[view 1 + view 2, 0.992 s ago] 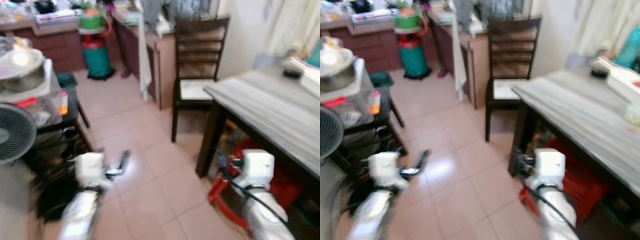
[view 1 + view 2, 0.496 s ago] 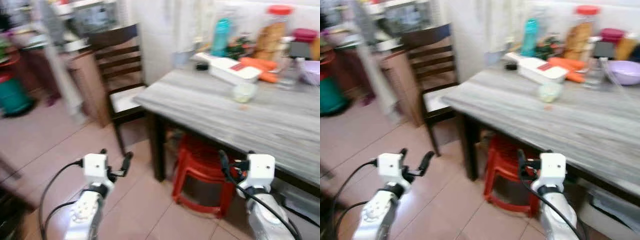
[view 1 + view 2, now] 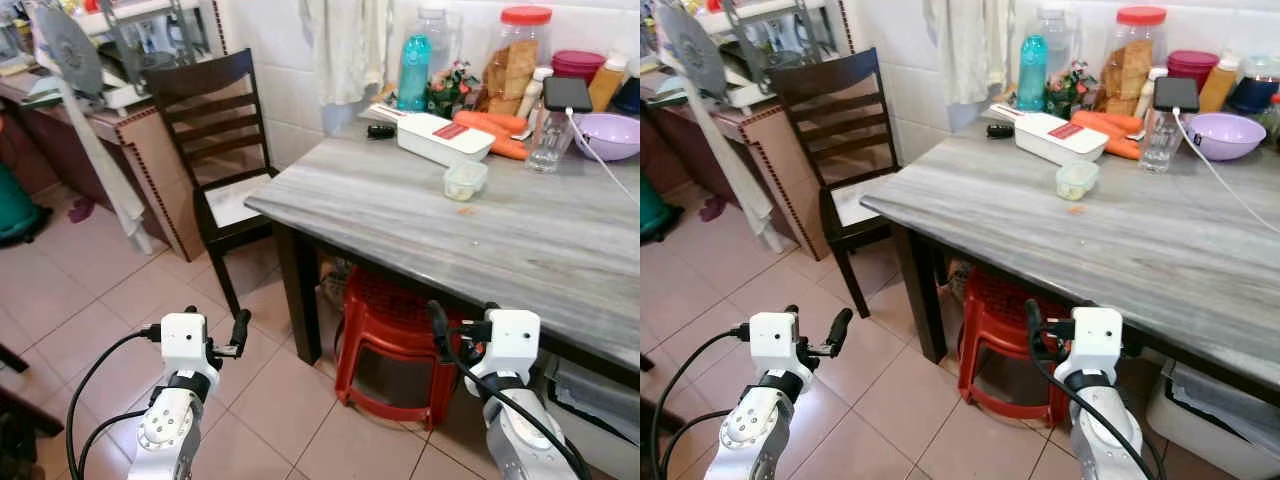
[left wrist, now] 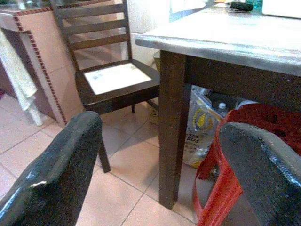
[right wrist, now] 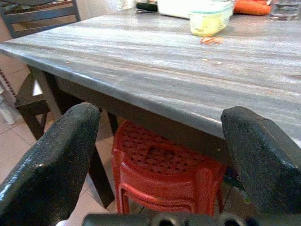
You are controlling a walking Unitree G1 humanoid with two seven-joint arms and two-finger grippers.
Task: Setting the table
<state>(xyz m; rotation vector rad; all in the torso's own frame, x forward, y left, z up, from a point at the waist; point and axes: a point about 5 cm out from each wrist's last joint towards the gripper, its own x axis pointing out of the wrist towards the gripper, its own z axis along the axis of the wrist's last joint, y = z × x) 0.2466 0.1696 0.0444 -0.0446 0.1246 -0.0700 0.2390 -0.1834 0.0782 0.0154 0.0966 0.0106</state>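
A grey, streaked wood-grain pattern is shown on the table (image 3: 420,215), borne on dark brown legs. A red plastic stool (image 3: 395,335) is seen beneath it. The chair (image 3: 215,130) is dark brown with a pale seat. The floor (image 3: 70,310) is laid in pinkish-beige tiles. A teal bottle (image 3: 413,72), a purple bowl (image 3: 610,135), orange carrots (image 3: 490,128) and a red-lidded jar (image 3: 522,50) are seen.

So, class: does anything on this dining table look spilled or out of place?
Yes: a small orange scrap lies loose on the grey table, beside the small clear container. It looks like a dropped bit of food.
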